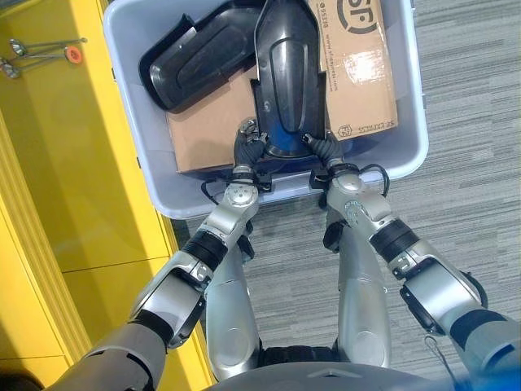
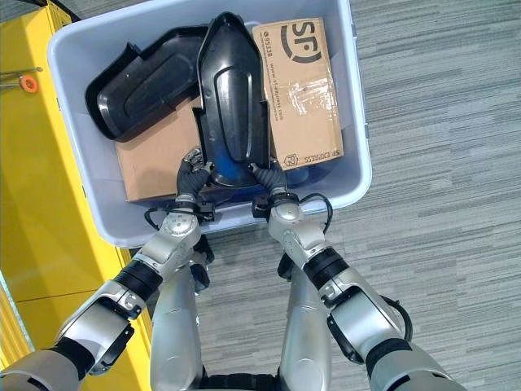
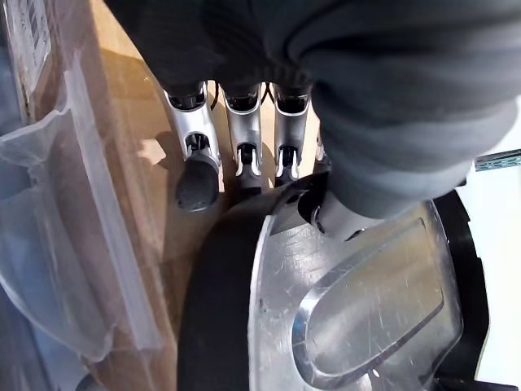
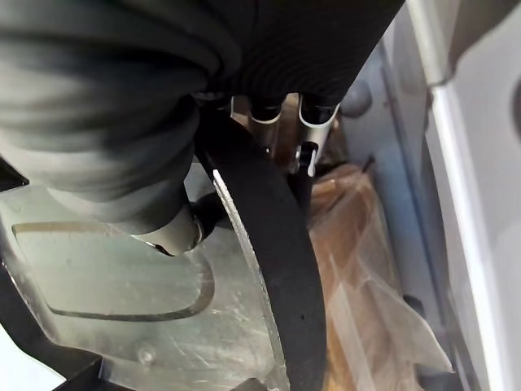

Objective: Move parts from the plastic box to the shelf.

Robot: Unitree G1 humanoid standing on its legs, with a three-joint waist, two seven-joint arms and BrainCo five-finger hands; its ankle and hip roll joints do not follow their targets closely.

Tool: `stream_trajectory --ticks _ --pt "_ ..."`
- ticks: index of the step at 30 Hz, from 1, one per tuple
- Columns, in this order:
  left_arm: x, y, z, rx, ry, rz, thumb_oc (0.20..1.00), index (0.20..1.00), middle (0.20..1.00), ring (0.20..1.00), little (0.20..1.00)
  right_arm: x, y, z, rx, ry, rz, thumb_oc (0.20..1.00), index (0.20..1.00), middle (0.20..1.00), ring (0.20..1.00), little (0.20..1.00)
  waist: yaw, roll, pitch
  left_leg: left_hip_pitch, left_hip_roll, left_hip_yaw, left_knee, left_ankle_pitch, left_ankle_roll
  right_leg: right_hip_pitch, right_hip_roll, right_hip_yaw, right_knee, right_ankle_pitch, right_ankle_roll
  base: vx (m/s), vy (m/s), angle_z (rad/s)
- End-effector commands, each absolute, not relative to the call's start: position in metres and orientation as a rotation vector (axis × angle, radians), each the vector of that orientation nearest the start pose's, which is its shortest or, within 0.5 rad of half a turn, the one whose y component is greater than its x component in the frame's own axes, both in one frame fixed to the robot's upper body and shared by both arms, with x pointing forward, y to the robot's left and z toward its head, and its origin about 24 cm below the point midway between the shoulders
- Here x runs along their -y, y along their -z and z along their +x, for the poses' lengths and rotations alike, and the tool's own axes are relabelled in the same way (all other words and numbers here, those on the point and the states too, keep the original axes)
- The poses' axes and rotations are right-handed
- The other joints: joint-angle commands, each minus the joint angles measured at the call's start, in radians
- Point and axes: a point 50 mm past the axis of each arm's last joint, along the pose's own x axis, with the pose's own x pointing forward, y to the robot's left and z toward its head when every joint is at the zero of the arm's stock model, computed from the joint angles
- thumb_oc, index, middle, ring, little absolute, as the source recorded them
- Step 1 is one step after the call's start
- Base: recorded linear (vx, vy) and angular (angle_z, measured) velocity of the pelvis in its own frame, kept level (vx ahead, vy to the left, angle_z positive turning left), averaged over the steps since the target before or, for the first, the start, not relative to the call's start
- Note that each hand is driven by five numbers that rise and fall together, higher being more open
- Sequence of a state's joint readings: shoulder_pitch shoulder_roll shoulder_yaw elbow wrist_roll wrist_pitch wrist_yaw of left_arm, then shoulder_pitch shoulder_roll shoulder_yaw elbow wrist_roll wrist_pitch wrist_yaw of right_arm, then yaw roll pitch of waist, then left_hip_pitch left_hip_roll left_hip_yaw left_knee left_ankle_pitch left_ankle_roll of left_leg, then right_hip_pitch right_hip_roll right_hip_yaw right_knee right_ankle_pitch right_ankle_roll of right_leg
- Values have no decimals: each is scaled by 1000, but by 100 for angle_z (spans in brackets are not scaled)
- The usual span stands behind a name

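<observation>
A long black moulded part (image 1: pixel 285 73) lies lengthwise in the pale grey plastic box (image 1: pixel 417 98), resting on cardboard. Both hands hold its near end. My left hand (image 1: pixel 248 147) grips the left edge: in the left wrist view its fingers (image 3: pixel 198 155) reach under the part's rim (image 3: pixel 220 309) and the thumb presses on top. My right hand (image 1: pixel 326 151) grips the right edge the same way, its fingers (image 4: pixel 313 130) curled under the rim (image 4: pixel 269 269). A second, wider black part (image 1: pixel 199 61) lies at the box's far left.
Two cardboard boxes fill the plastic box's floor, one printed (image 1: pixel 358 65) at right, one plain (image 1: pixel 212 130) at left, with clear plastic wrap (image 3: pixel 65 244) beside them. The yellow shelf (image 1: pixel 49 163) stands along the left, with small metal tools (image 1: pixel 41 49) on it. Grey carpet (image 1: pixel 472 187) lies to the right.
</observation>
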State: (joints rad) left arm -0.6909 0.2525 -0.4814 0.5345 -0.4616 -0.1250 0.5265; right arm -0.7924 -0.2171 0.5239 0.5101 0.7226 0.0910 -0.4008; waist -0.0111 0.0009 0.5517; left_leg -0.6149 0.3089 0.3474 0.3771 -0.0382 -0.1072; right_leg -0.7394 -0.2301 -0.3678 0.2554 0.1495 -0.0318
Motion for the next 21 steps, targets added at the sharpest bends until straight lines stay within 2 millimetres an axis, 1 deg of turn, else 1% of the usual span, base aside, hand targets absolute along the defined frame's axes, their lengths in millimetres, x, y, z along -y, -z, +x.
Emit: stream_trajectory --ticks 1,5,6,11,12,13,15,17,18,19,21 --pt "-40 -120 341 198 147 -60 200 200 200 200 200 -42 -161 322 64 -656 192 200 200 200 200 200 26 15 -32 -50 16 42 -42 68 -24 25 -102 79 103 -121 190 0 0 0" --pt "-40 -125 339 237 154 -49 200 200 200 200 200 -43 -172 317 160 -674 180 200 200 200 200 200 24 11 -32 -23 16 43 -43 62 -21 49 -100 80 101 -125 189 -6 -18 0" --pt "-40 -125 339 239 154 -48 200 200 200 200 200 -43 -173 316 162 -673 181 200 200 200 200 200 24 11 -32 -22 15 43 -43 62 -21 50 -100 80 101 -125 189 0 0 0" --pt "-44 -130 334 302 145 -49 200 200 200 200 200 -41 -185 310 269 -672 181 200 200 200 200 200 24 12 -32 57 3 48 -58 51 -14 120 -95 83 90 -135 188 -1 -7 0" --pt "-47 -132 333 323 145 -58 200 200 200 200 200 -40 -190 308 303 -670 181 200 200 200 200 200 24 13 -32 94 -4 48 -67 47 -12 151 -93 85 84 -139 187 0 0 0" --pt "-48 -133 332 338 145 -55 200 200 200 200 200 -39 -191 307 316 -667 182 200 200 200 200 200 24 13 -32 108 -6 48 -71 45 -11 163 -92 85 81 -140 187 0 0 0" --pt "-51 -138 330 379 128 -61 200 200 200 200 200 -37 -195 304 337 -667 186 200 200 200 200 200 21 15 -32 183 -18 49 -92 43 -9 233 -92 82 57 -142 188 0 0 0" --pt "-57 -145 328 428 89 -51 200 200 200 200 200 -39 -195 299 343 -690 187 200 200 200 200 200 16 13 -32 291 -25 57 -129 44 -8 332 -94 71 29 -144 188 0 0 0" --pt "-58 -147 328 441 81 -47 200 200 200 200 200 -39 -195 298 346 -693 189 200 200 200 200 200 14 12 -32 310 -26 58 -135 45 -9 351 -93 69 24 -145 188 25 -33 1" --pt "-62 -153 328 465 63 -31 200 200 200 200 200 -39 -197 295 353 -697 183 200 200 200 200 200 14 11 -32 377 -29 62 -156 47 -9 419 -90 58 9 -149 186 22 -41 2" --pt "-64 -156 329 470 54 -17 200 200 200 200 200 -39 -198 295 356 -698 182 200 200 200 200 200 15 10 -32 411 -31 58 -165 45 -8 453 -89 54 7 -154 182 21 -42 0"
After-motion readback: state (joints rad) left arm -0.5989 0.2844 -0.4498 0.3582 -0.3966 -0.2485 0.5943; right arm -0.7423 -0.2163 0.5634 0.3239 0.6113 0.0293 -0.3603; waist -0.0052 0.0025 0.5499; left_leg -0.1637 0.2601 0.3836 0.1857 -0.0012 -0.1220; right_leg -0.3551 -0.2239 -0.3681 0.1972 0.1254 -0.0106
